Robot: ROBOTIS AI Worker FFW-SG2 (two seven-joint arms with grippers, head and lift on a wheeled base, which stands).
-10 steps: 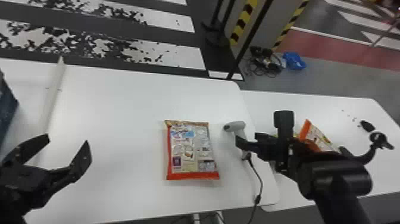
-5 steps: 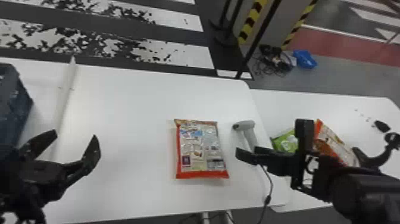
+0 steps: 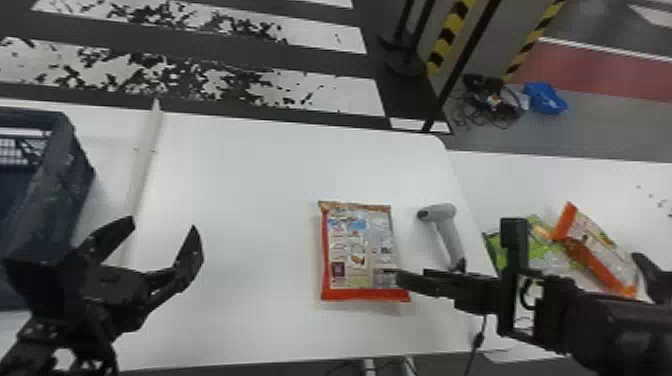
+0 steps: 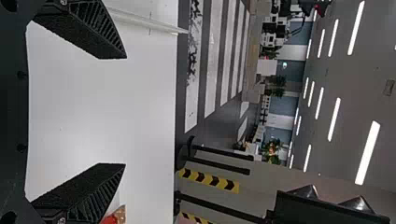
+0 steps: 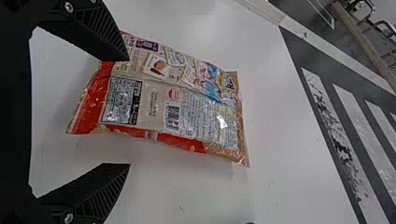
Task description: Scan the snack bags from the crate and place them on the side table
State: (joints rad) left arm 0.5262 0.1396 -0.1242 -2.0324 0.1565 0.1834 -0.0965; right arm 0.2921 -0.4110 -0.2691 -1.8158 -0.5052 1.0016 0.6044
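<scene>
From here I see the left gripper (image 3: pixel 164 225) with its ribbed black fingers (image 4: pixel 88 28) spread over the white table (image 4: pixel 93 107). A snack bag (image 4: pixel 120 215) peeks past one finger; beyond stretch the striped floor (image 4: pixel 214 51) and lit ceiling lamps (image 4: pixel 368 154).

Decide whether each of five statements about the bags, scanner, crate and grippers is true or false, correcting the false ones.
1. A red-edged snack bag lies on the white table, to the left of the scanner. True.
2. The left gripper is closed on a bag. False: its fingers are apart, with nothing between them.
3. A green bag and an orange-and-white bag lie on the side table. True.
4. The crate stands at the robot's right. False: it is at the robot's left.
5. The right gripper is open. True.
</scene>
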